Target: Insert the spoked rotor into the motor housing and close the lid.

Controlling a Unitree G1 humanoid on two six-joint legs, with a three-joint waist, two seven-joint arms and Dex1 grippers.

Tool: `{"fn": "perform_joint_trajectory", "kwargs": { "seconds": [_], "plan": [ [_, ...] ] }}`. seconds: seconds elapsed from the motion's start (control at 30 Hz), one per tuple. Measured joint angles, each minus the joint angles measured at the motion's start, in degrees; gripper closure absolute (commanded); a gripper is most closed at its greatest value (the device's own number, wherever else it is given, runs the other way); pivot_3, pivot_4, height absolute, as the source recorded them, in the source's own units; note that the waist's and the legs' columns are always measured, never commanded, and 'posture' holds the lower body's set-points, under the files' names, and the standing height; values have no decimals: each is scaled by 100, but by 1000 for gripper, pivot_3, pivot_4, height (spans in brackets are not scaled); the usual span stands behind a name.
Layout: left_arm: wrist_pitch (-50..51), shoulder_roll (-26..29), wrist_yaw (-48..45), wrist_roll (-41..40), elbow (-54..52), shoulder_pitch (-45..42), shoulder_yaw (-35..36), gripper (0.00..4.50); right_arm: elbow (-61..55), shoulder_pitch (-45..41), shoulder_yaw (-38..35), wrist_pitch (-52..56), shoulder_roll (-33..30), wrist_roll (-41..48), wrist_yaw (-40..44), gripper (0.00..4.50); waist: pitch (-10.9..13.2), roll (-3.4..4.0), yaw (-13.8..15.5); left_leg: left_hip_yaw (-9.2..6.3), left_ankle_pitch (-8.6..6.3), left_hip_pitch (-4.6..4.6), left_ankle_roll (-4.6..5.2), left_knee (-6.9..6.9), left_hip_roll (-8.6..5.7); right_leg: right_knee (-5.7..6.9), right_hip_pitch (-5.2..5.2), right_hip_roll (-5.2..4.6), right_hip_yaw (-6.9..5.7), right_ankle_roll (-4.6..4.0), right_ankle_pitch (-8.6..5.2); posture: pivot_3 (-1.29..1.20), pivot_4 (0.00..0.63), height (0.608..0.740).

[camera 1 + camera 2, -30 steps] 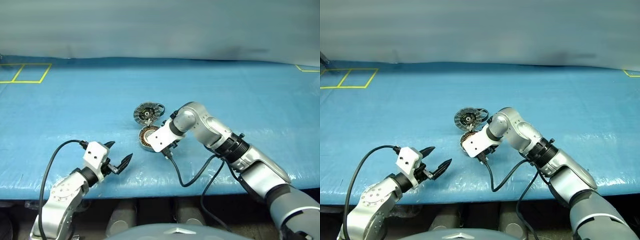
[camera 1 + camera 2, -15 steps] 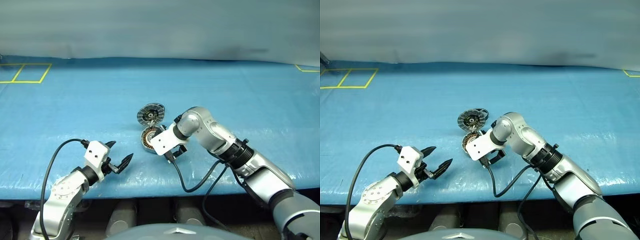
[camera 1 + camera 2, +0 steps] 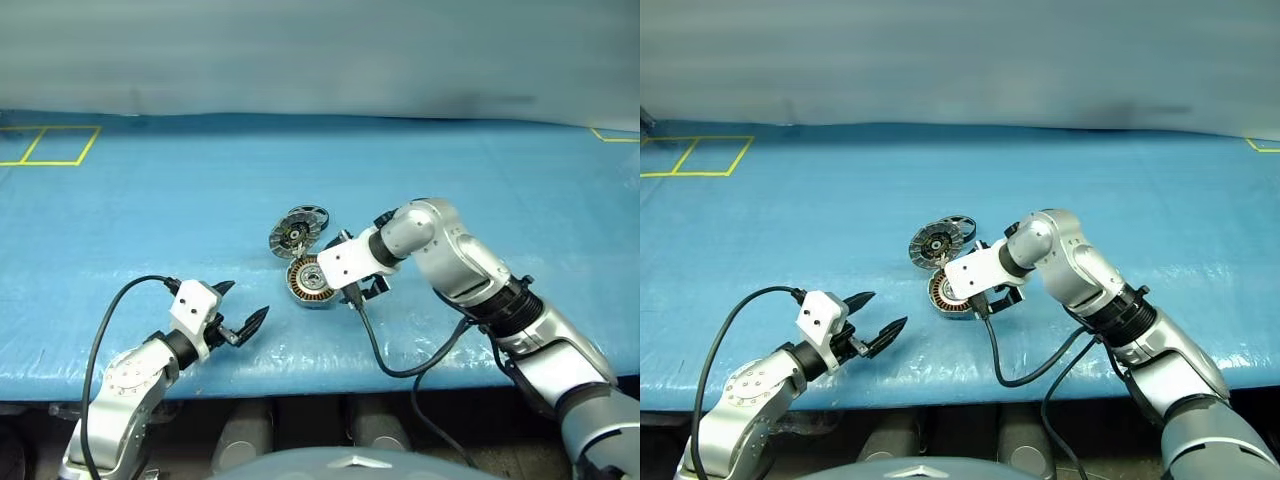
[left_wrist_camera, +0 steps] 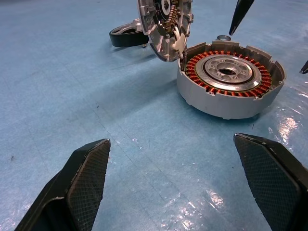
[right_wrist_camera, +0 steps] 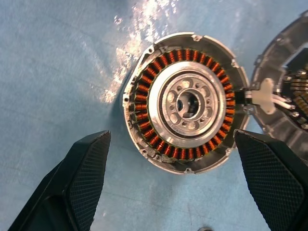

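Observation:
The motor housing lies face up on the blue sheet, its copper windings ringing a metal bearing. The lid stands tilted open at the housing's far edge, inner side showing. Just beyond the lid lies the spoked rotor, a black ring. My right gripper hovers open above the housing's right side, nothing between its fingers, and one fingertip hangs past the housing. My left gripper is open and empty near the table's front edge, left of the housing and pointing toward it.
A tiny ring lies on the sheet to the right of the housing. Yellow tape squares mark the far left corner. The blue sheet's front edge runs close below both hands, and black cables hang from each wrist.
My right hand has lifted and drawn back to the right off the housing, so more of the windings now show. The left arm has not moved.

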Motion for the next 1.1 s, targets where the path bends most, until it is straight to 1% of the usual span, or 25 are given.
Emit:
{"fn": "perform_joint_trajectory", "kwargs": {
  "seconds": [0.07,0.2,0.3,0.33,0.4,0.43,0.5,0.57,0.6,0.63,0.7,0.8,1.1],
  "plan": [
    [26,9,-4,-4,1,15,-6,0,-239,279,-246,349,-56,134,-168,181,1,-1,14,1,0,-2,0,0,0,-1,-2,-1,0,0,0,0,150,740],
    [49,28,-7,-13,-1,23,-13,0,-710,1001,-873,1163,-48,327,-785,181,1,-1,40,1,0,-6,0,2,0,1,-6,-1,1,0,-1,0,150,740],
    [61,53,-9,-18,-11,68,-10,0,-1316,1778,-1414,1908,18,549,-1282,181,1,-2,64,0,-1,-10,0,0,-1,-1,-10,-2,0,1,-3,0,150,740],
    [56,56,-16,-22,-17,89,-6,0,-1583,2130,-1677,2228,195,610,-1561,181,0,-3,73,-2,-1,-11,0,0,0,0,-9,-1,-2,1,-4,0,150,740],
    [52,65,-43,-39,-26,95,-9,0,-1899,2534,-2006,2775,562,702,-2050,181,1,-1,61,2,-1,-11,-1,1,1,3,-13,0,2,1,-4,0,150,740],
    [51,66,-62,-53,-28,94,-10,0,-2072,2689,-2190,3089,842,730,-2366,181,1,-1,53,3,-2,-10,-1,3,2,6,-13,0,3,1,-4,0,150,740],
    [44,69,-96,-68,-34,91,-10,0,-2364,2917,-2598,3521,1489,808,-2999,181,1,-2,46,1,-2,-9,-3,6,4,7,-12,1,1,1,-4,0,150,740],
    [36,69,-122,-70,-35,67,-21,0,-2609,3062,-2939,3789,2285,914,-3677,181,1,1,40,2,-3,-9,-4,8,5,8,-12,1,1,1,-4,0,150,740],
    [31,69,-122,-70,-34,56,-23,0,-2668,3118,-3022,3849,2545,922,-3929,181,1,0,39,0,-3,-10,-5,9,6,8,-12,1,-1,1,-4,0,150,740],
    [19,69,-127,-69,-34,33,-40,0,-2683,3241,-3056,3811,2915,909,-4379,181,0,-1,37,0,-4,-10,-5,6,5,5,-12,0,-1,1,-4,0,150,740],
    [-31,69,-132,-40,-33,-26,-68,0,-2517,3439,-2992,3639,3299,883,-5008,181,1,0,29,2,-4,-13,-5,3,1,1,-14,-4,1,1,-4,0,150,740],
    [-236,64,-128,18,3,-165,-83,0,-1927,3485,-2791,3114,3408,845,-5638,181,1,1,16,4,-3,-11,-4,3,-1,-1,-13,-5,2,1,-3,0,150,740],
    [-883,-180,-86,226,293,-235,-195,0,-217,3342,-2843,1479,3594,1012,-6718,181,2,2,-29,5,-2,-8,-2,-6,2,0,-13,-1,3,1,-4,0,150,740]
  ]
}}
